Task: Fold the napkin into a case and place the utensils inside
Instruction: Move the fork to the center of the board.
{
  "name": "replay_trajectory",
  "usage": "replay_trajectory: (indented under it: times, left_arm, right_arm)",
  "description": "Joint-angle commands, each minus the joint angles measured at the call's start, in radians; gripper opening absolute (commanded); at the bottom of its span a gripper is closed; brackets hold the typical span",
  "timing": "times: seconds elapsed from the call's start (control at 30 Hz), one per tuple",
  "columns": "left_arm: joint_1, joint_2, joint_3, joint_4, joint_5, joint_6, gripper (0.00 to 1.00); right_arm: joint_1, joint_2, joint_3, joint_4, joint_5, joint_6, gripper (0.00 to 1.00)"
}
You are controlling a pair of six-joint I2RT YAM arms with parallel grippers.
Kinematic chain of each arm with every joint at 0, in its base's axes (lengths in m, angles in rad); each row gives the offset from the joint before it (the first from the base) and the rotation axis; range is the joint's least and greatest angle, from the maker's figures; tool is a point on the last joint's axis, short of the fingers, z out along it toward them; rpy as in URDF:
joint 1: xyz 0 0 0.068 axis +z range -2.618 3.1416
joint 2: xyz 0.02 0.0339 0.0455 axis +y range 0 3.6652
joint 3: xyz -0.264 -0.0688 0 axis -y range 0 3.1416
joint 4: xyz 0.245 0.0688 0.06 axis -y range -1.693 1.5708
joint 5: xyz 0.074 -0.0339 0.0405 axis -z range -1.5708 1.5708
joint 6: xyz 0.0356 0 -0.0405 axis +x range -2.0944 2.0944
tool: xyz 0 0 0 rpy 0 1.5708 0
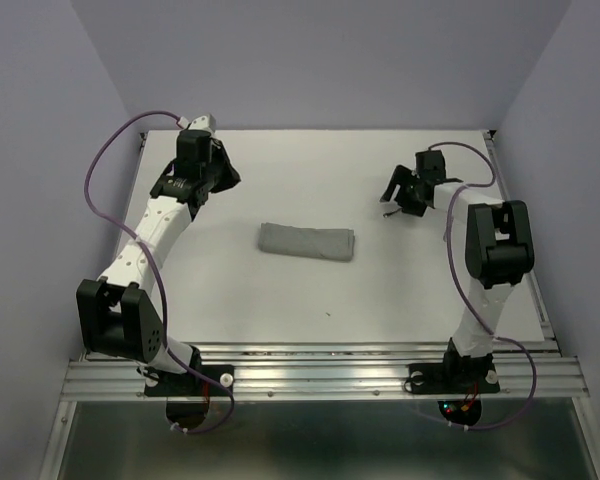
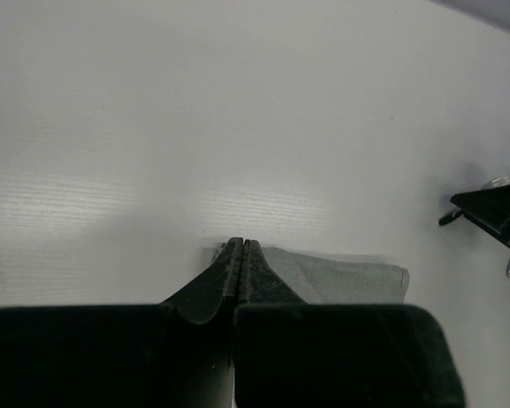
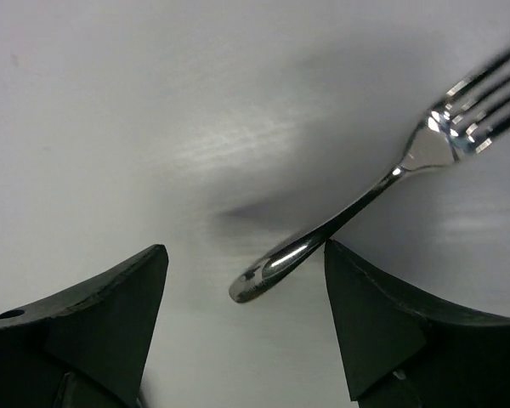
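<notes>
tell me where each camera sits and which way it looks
Top external: above, behind left arm and right arm, both shown, looking down on table and folded napkin.
Left wrist: looks past its shut left pincer toward the napkin.
Right wrist: looks down between its open right pincer at a fork.
Shared: top and left wrist both show napkin and right pincer.

White table (image 1: 310, 295) boxed in by pale lilac walls (image 1: 320, 60).
Soft, even light; a metal rail (image 1: 320, 376) lines the near edge, perhaps grey floor (image 1: 330, 440) below it.
</notes>
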Motion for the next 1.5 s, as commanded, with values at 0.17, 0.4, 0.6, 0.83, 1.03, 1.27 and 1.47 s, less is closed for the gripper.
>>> replay_trajectory:
  times: [0.17, 0.4, 0.6, 0.83, 1.03, 1.27, 1.47]
  left_arm:
    - [-0.012, -0.027, 0.037, 0.018, 0.017, 0.010, 0.04]
    - [-0.014, -0.014, 0.013, 0.021, 0.050, 0.002, 0.04]
    - [-0.015, -0.002, 0.031, 0.021, 0.063, 0.010, 0.05]
    - [-0.015, -0.007, 0.042, 0.020, 0.083, -0.007, 0.05]
    - [-0.017, -0.024, 0.054, 0.023, 0.081, -0.009, 0.05]
    - [-0.017, -0.053, 0.037, 0.012, 0.081, -0.016, 0.05]
    - [-0.017, -0.068, 0.027, 0.021, 0.078, -0.021, 0.05]
  right_arm:
    - [0.028, 0.190, 0.330, 0.058, -0.229, -0.036, 0.78]
    - [0.054, 0.113, 0.334, 0.009, -0.122, -0.199, 0.76]
    - [0.054, 0.113, 0.382, -0.032, 0.059, -0.325, 0.78]
    - [0.054, 0.218, 0.485, -0.078, 0.150, -0.468, 0.80]
    - [0.054, 0.267, 0.512, -0.075, 0.162, -0.526, 0.80]
    - [0.044, 0.342, 0.568, -0.077, 0.106, -0.540, 0.75]
    - [0.034, 0.382, 0.575, -0.080, 0.119, -0.561, 0.71]
